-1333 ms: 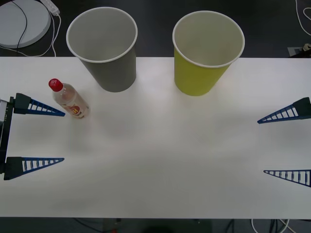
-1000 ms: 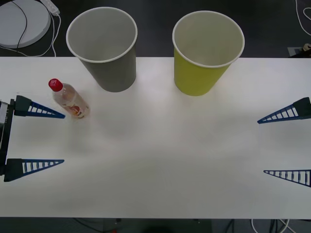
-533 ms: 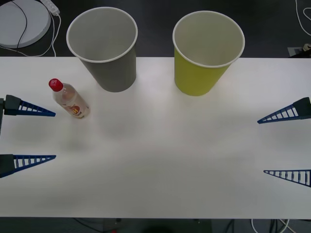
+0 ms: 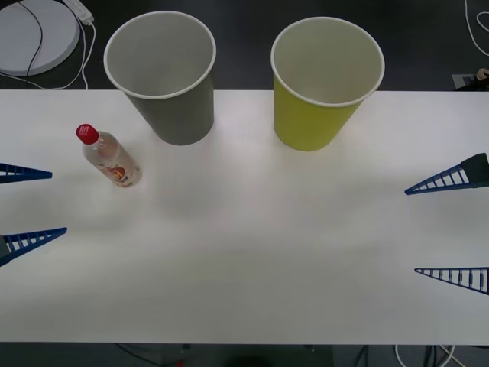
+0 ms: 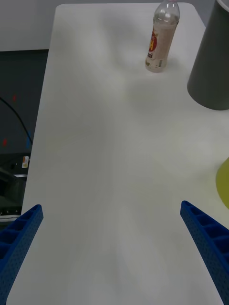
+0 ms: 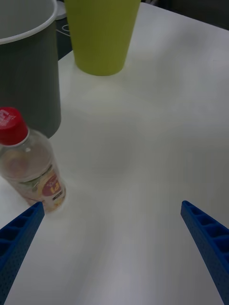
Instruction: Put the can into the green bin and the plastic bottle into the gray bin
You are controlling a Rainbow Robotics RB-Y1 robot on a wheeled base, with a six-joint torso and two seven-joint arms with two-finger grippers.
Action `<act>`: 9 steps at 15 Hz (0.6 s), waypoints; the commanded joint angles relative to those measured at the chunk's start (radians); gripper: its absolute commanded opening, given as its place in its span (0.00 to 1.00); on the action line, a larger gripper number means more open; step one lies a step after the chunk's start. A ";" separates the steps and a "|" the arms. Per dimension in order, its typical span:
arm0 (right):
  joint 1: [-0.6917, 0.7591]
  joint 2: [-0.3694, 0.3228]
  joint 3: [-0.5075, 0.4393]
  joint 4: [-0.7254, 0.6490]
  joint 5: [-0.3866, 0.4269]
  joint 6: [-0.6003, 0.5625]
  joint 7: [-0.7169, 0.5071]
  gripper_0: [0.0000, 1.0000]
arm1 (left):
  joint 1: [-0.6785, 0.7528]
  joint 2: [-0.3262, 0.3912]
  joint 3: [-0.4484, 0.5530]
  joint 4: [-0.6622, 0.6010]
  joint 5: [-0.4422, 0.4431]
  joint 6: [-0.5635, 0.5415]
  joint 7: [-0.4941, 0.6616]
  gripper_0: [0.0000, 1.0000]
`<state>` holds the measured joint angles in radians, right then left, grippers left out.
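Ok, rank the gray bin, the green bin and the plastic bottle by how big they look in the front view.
1-2. gray bin and green bin: they look alike in size, so no ranking between them.
3. plastic bottle: clearly the smallest, much shorter than either bin.

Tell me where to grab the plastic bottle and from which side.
Grip the plastic bottle around its labelled body, below the red cap. It stands upright left of the gray bin, so the open left gripper could probably come in level from the robot's left, one finger either side.

Bright, even overhead light; soft faint shadows; slightly blurred wrist views.
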<state>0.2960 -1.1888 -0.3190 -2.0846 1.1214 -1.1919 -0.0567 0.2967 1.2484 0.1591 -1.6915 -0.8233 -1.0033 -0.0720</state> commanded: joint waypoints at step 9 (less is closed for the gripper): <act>0.000 0.000 0.000 0.000 0.000 0.000 0.000 1.00 | 0.018 -0.113 0.023 0.270 0.191 0.012 -0.315 1.00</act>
<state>0.2960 -1.1888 -0.3191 -2.0846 1.1214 -1.1919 -0.0567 0.3137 1.1408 0.1837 -1.4358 -0.6524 -0.9909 -0.3783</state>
